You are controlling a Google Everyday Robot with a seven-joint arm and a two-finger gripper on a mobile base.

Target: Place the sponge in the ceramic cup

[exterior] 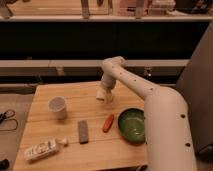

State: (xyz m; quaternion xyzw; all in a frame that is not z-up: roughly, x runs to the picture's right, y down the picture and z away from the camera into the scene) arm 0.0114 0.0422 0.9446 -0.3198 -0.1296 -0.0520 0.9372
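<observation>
The sponge (pixel 83 131) is a small white block lying flat on the wooden table (pixel 45 94), back of centre. The ceramic cup (pixel 57 107) is white and stands upright to the left of the sponge. My gripper (pixel 104 95) hangs at the end of the white arm over the table's back middle, to the right of the cup and close beside the sponge, well apart from the cup.
A green bowl (pixel 132 124) sits at the right of the table. A red-orange object (pixel 108 123) lies between a dark grey slab and the bowl. A white bottle (pixel 42 149) lies on its side at the front left corner. Dark shelving runs behind the table.
</observation>
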